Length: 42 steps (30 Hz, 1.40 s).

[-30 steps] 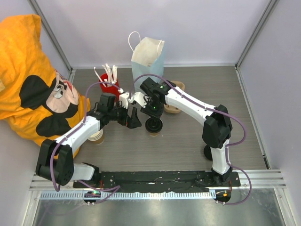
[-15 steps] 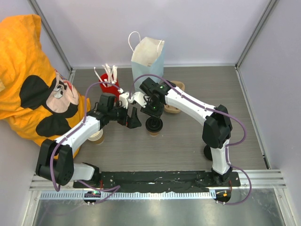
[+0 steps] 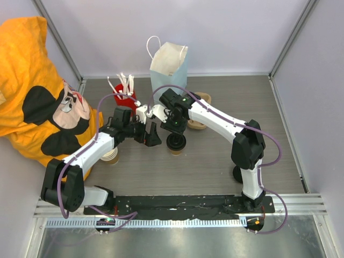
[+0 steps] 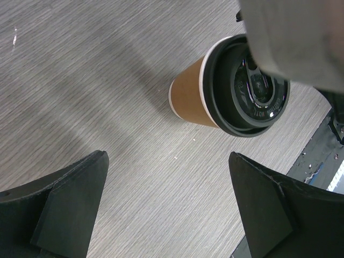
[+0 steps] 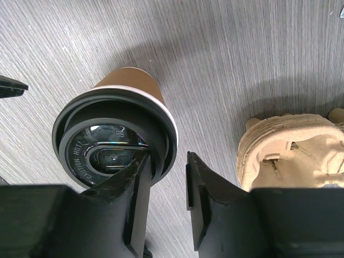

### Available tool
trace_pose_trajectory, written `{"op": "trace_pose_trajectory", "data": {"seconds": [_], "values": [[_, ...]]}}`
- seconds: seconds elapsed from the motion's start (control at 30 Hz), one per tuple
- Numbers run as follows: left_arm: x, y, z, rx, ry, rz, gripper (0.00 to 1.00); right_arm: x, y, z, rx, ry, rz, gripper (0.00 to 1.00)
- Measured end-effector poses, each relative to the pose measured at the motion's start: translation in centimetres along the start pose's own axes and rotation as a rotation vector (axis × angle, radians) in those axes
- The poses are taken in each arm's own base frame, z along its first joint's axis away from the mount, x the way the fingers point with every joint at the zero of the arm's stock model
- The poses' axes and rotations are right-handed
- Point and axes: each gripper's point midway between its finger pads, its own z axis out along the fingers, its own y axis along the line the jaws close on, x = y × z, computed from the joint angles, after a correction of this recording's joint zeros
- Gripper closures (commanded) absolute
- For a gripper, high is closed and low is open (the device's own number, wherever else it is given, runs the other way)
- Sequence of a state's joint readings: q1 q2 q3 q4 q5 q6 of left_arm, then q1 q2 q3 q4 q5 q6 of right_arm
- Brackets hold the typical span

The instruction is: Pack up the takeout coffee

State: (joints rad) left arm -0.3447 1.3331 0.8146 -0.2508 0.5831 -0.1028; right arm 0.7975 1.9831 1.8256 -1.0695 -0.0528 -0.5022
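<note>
Far left: bunched yellow cartoon-print cloth [image 3: 32, 80], off the working area.
Left claw [image 3: 152, 135]: spread to full width, empty, poised low just left of the coffee.
Takeout coffee: small tan-brown paper cup with round black plastic lid [image 3: 176, 143], upright on the bench between the two claws, in front of the bag and outside it.
Right claw [image 5: 168, 164]: parted narrowly, astride the lid's rim, one finger [image 5: 134, 188] over the lid top, the other outside; no firm pinch apparent.
Bag: tall pale blue paper bag with white cord handles [image 3: 168, 67], standing open at the back.
Right of the cup: tan moulded-pulp cup carrier [image 5: 290, 150], near but apart.
Step in hand: likely seating or checking the lid ahead of the lift; packing itself not yet begun.
Next move: probably a secure grip on the cup, a level lift, then a descent through the bag's mouth without tipping.
Bench [image 3: 215, 172]: grey wood-grain top, flat and matte.
Room: plain pale walls, metal frame posts at the corners.
</note>
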Motion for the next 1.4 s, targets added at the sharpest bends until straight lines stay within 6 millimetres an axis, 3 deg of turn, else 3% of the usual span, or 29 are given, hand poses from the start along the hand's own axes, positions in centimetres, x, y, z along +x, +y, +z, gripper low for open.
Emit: {"op": "trace_pose_trajectory", "data": {"seconds": [0.17, 1.07, 1.23, 1.4], "values": [[0.0, 0.0, 0.0, 0.0, 0.0, -0.001, 0.0, 0.0, 0.0, 0.0, 0.001, -0.001, 0.0, 0.55], [-0.6, -0.2, 0.1, 0.017, -0.024, 0.02, 0.0, -0.2, -0.3, -0.7, 0.015, -0.013, -0.015, 0.54], [-1.1, -0.4, 0.1, 0.027, -0.034, 0.031, 0.0, -0.2, 0.2, -1.8, -0.012, -0.029, -0.013, 0.53], [-2.3, -0.7, 0.2, 0.04, -0.052, 0.048, 0.0, -0.5, 0.5, -4.3, -0.04, -0.098, 0.002, 0.53]]}}
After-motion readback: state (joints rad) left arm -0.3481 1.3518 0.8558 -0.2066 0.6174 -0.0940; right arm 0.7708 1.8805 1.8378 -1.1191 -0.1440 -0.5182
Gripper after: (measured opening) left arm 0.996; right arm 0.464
